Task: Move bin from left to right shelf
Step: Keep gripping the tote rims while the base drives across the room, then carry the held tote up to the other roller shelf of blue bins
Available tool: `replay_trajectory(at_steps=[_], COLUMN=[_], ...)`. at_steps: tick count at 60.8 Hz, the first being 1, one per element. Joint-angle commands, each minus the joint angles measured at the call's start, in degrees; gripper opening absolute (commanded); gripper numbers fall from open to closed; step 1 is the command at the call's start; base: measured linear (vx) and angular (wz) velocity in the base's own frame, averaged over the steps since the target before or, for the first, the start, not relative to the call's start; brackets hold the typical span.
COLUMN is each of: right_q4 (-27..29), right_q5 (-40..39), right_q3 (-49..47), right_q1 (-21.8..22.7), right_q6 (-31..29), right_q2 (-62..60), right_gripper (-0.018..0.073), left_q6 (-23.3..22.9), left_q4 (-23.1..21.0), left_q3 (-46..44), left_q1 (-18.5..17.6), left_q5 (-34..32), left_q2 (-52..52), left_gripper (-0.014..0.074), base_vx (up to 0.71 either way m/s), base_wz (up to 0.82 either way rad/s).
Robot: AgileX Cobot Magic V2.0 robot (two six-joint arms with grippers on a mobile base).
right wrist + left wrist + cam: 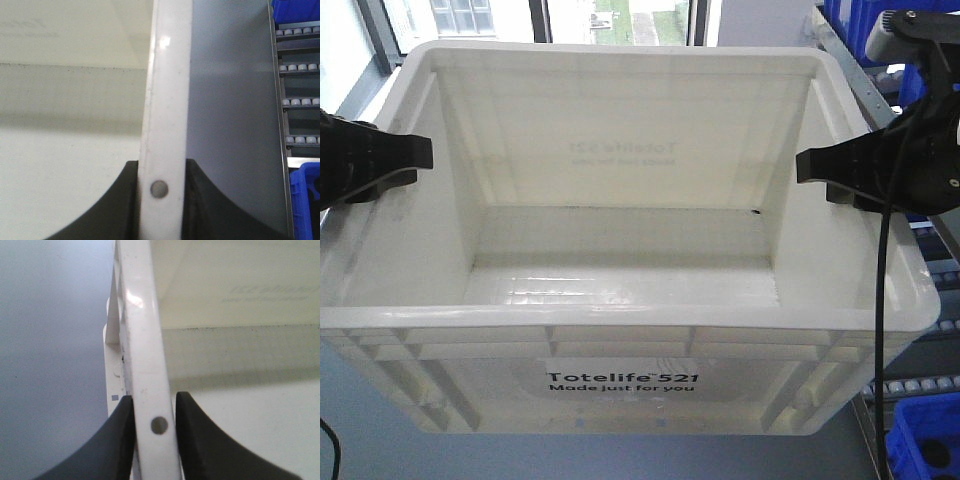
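The bin point(620, 250) is a large white tote that fills the front view, its near side printed "Totelife 521 Made just for you"; it is empty inside. My left gripper point(415, 155) clamps its left rim, and in the left wrist view both black fingers point(117, 440) press the white rim point(145, 365) between them. My right gripper point(810, 165) clamps the right rim the same way; the right wrist view has the rim point(167, 100) squeezed between its dark fingers point(205, 205).
Blue plastic bins point(925, 450) sit on a roller rack point(945, 290) at the right, with more blue bins point(845, 30) at the top right. Windows run behind the tote. Grey floor point(50, 340) lies under the tote's left side.
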State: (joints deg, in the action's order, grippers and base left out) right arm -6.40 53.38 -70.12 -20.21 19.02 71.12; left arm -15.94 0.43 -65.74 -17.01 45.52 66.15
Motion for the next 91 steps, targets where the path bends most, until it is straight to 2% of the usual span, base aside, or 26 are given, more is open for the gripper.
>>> replay_trajectory(at_steps=[1, 91], right_q4=[-5.4, -5.4], right_q5=[-6.1, -6.1], right_q3=[-2.2, -2.2], right_q1=[1.0, 1.0], right_q6=[-0.2, -0.2], right_q2=[-2.1, -2.1], right_gripper=[-0.0009, -0.0009], left_q6=[1.6, 1.6], left_q4=[2.2, 2.2], left_q3=[-2.3, -2.3], left_q1=[0.2, 0.2], left_q5=[-5.9, -5.9], left_q2=[-2.3, -2.3], left_gripper=[-0.0006, -0.0006], base_vx=[0.36, 0.34], base_wz=[0.02, 0.00])
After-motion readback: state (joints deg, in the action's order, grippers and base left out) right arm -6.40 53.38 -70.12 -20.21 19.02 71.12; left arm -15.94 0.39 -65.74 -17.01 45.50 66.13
